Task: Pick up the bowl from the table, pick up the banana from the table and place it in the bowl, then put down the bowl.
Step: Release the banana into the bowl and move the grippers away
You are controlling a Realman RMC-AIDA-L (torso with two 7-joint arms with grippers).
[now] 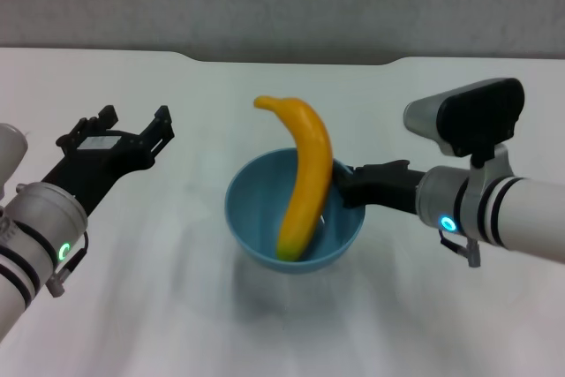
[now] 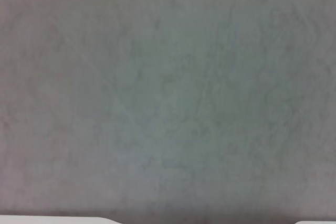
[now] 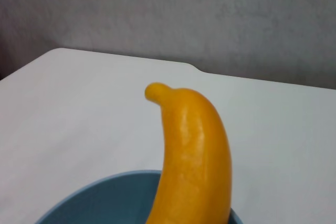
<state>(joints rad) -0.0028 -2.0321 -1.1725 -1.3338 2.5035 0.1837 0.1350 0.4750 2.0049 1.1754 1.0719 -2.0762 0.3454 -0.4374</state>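
Your right gripper (image 1: 346, 184) is clamped on the right rim of the bowl (image 1: 256, 218), its black fingers (image 1: 375, 181) reaching in from the white, banded forearm on the right side of the head view. Your left gripper (image 1: 132, 130) hangs spread apart and holding nothing, well left of the bowl, its dark angular fingers pointing toward the far edge.

From largest down: the table (image 1: 177, 324) is a plain, matte white flat surface, with a shallow notch cut into its far edge, and behind it stands a mottled grey wall (image 2: 168, 98), which fills most of the left wrist view. The bowl is round, smooth light-blue plastic with a glossy inside; whether it rests on the table you cannot tell. The banana (image 1: 306, 174) is a single curved, smooth yellow-orange piece leaning in the bowl, its lower end against the near inner wall and its tapered upper end rising above the far rim and bending left.
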